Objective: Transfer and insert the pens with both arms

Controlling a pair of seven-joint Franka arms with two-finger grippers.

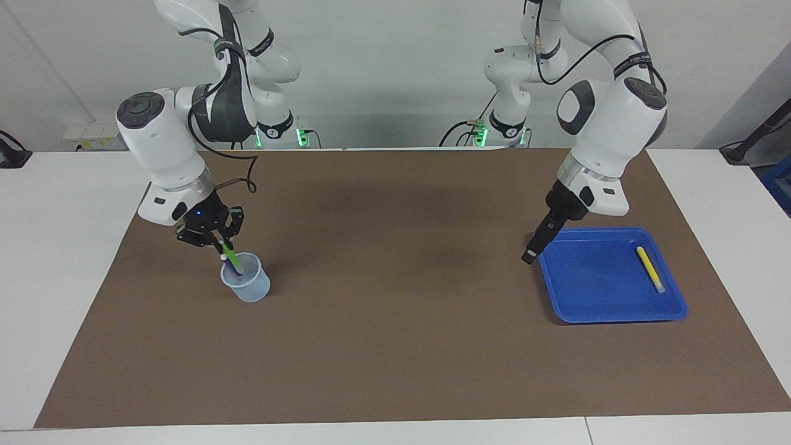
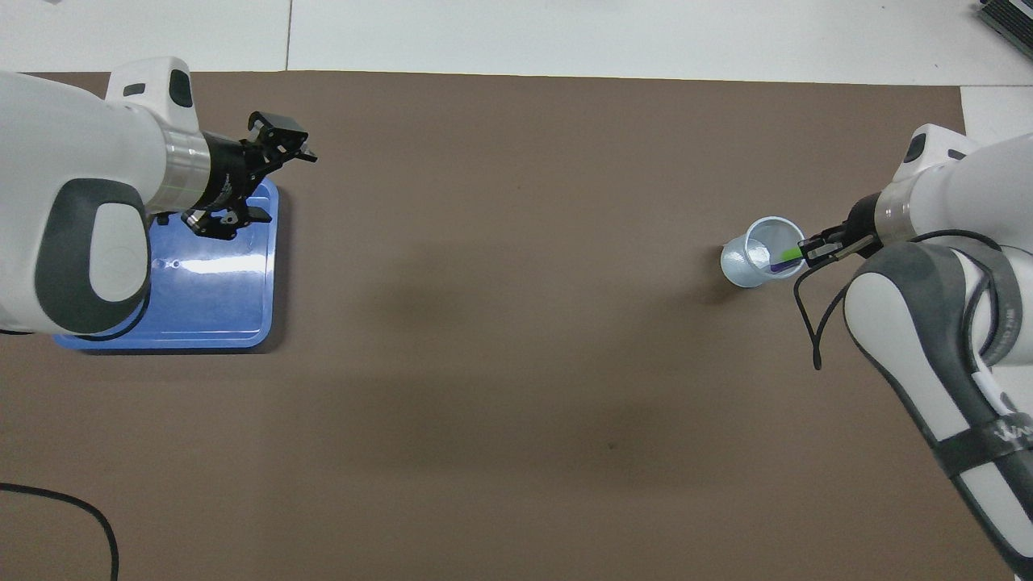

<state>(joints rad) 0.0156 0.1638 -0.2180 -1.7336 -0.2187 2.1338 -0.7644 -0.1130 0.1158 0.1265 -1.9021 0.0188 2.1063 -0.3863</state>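
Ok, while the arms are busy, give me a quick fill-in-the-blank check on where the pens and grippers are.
1. The pen lying in the blue tray is ___.
2. The cup already holds the ___ pen.
3. The right gripper, over the cup, has the ___ pen at its tip.
4. The left gripper hangs over the tray's edge with its jaws ___.
Missing words: yellow, purple, green, open.
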